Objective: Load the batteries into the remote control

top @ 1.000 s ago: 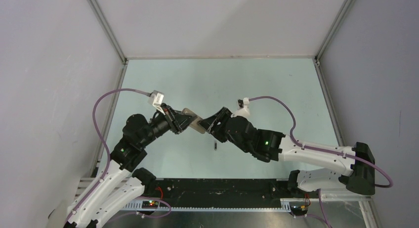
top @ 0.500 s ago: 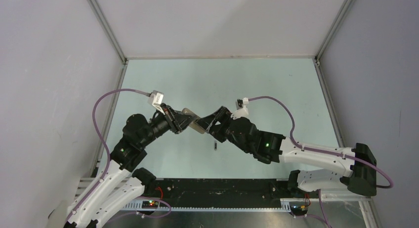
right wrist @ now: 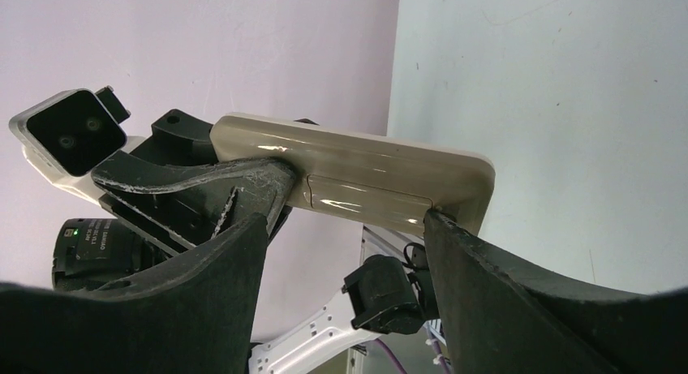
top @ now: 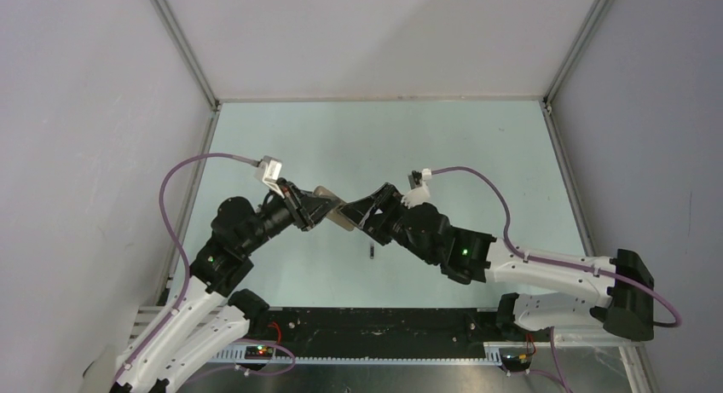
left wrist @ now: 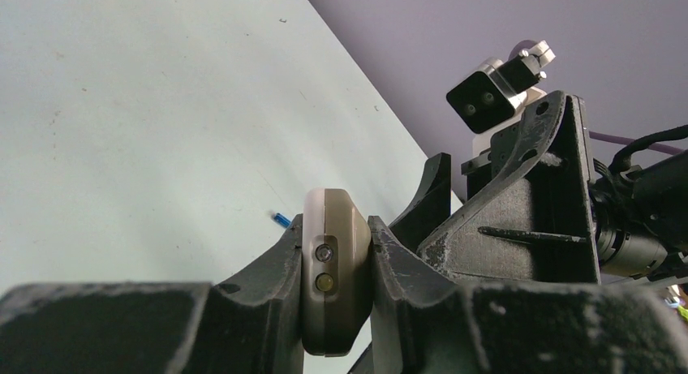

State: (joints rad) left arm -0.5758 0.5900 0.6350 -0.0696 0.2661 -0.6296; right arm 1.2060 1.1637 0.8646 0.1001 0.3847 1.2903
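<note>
Your right gripper (right wrist: 345, 218) has just spread wide astride the remote (right wrist: 349, 159) that your left gripper (left wrist: 334, 232) clamps; the cover (right wrist: 369, 197) is on, so no loading yet.

No writing is legible. The left arm's motor housing (right wrist: 77, 268) carries a small printed label (right wrist: 99, 242), too blurred to read.
</note>
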